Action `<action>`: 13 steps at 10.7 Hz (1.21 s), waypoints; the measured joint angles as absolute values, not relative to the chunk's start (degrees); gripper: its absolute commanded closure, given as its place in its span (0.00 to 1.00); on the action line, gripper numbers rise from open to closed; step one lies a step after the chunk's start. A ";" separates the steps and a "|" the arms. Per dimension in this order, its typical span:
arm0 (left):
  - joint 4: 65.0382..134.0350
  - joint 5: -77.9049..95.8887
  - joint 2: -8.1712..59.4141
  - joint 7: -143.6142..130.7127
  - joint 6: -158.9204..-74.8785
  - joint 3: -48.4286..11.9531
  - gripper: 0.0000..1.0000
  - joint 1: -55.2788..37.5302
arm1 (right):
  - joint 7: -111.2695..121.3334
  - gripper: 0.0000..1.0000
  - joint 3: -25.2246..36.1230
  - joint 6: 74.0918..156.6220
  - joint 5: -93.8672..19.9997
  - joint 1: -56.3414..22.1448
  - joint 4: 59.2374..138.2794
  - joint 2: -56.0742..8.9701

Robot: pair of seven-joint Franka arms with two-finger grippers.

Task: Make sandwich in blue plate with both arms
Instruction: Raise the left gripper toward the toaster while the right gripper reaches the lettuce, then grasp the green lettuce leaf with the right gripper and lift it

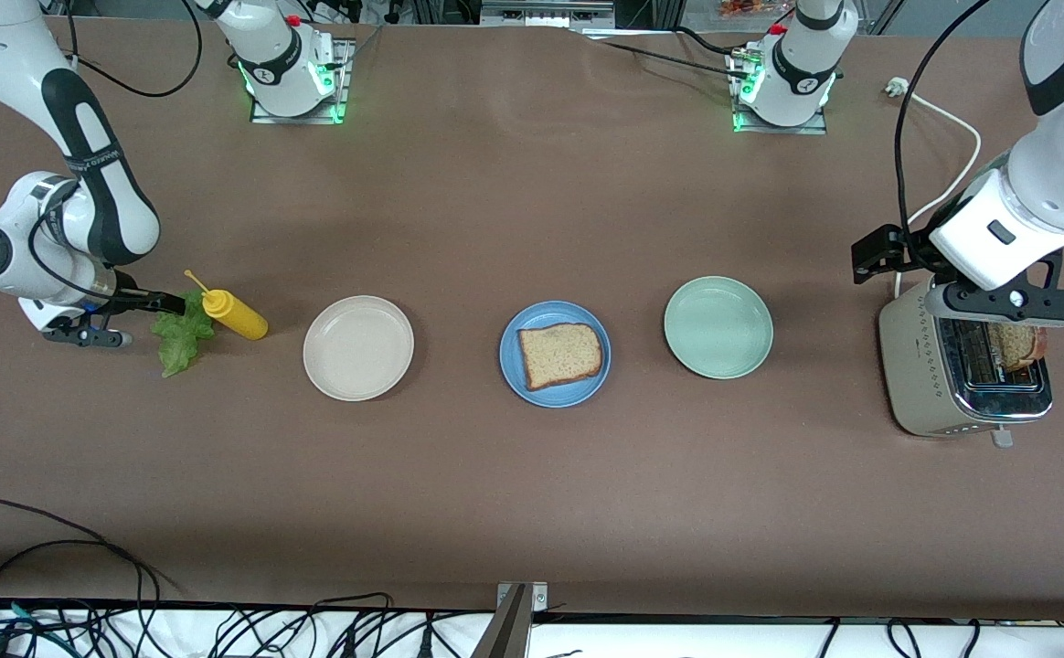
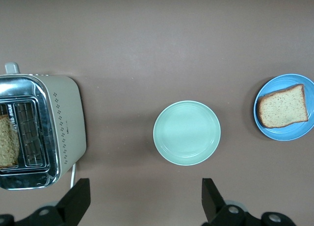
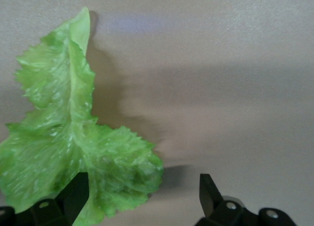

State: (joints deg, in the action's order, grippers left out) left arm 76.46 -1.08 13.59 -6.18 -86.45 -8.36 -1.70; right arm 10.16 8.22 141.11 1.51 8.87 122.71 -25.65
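So the blue plate (image 1: 555,354) sits mid-table between a cream plate (image 1: 358,347) and a pale green plate (image 1: 718,327), all three in a row. One slice of bread (image 1: 560,354) lies flat on the blue plate, its rounded top edge pointing to about 3 o'clock in the front view, toward the green plate.

The lettuce leaf (image 1: 181,336) is on the table down at the right arm's end. Its long axis runs roughly 12 to 6 in the front view, and its top end touches a yellow squeeze bottle (image 1: 234,313). The bottle lies on its side, nozzle aimed at about 10 o'clock.

The right gripper (image 3: 140,199) is low over the table at the leaf, jaws wide apart and holding nothing, with one finger (image 3: 73,191) overlapping the leaf's edge in the right wrist view.

The left gripper (image 2: 142,199) hangs over the toaster (image 1: 963,375) at the left arm's end, jaws also spread wide and empty. A second bread slice (image 2: 8,142) stands in a toaster slot.
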 measured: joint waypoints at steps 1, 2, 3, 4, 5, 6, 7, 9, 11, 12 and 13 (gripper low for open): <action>76.50 -1.06 13.39 -4.65 -86.45 -8.00 0.00 -1.70 | 10.16 0.68 8.20 141.81 1.51 8.88 122.71 -26.15; 76.50 -1.06 13.19 -2.73 -86.44 -7.88 0.00 -1.71 | 9.74 0.98 7.86 142.82 1.45 8.94 122.70 -26.42; 76.50 -1.06 13.06 -2.07 -86.44 -7.85 0.00 -1.78 | 7.12 1.00 7.15 143.25 1.37 9.01 122.70 -26.50; 76.50 -1.06 13.01 -1.86 -86.40 -7.85 0.00 -1.84 | 4.76 1.00 6.29 143.35 1.37 9.03 122.64 -26.48; 76.50 -1.06 13.00 -1.81 -86.00 -7.81 0.00 -1.84 | 3.49 1.00 5.60 143.39 1.37 9.03 122.44 -26.38; 76.38 -1.06 12.94 -1.80 -85.71 -7.44 0.00 -1.84 | 2.75 1.00 5.29 143.47 1.37 9.03 122.23 -26.21; 76.18 -1.02 12.78 -1.70 -85.04 -6.71 0.00 -1.79 | 2.61 1.00 5.23 143.54 1.37 9.03 122.09 -26.02; 76.16 -0.99 12.14 -1.64 -84.36 -4.66 0.00 -1.64 | 2.64 1.00 5.23 143.82 1.37 9.06 121.86 -25.22; 76.16 -0.98 11.67 -1.09 -84.22 -3.26 0.00 -1.54 | 2.65 1.00 5.23 143.70 1.38 9.08 121.26 -22.86; 76.17 -0.98 11.53 -0.89 -84.15 -2.95 0.00 -1.54 | 2.65 1.00 5.23 142.54 1.40 9.12 120.83 -20.96; 76.24 -0.98 11.26 -0.84 -84.01 -2.91 0.00 -1.54 | 2.65 1.00 5.24 140.57 1.42 9.18 120.30 -18.86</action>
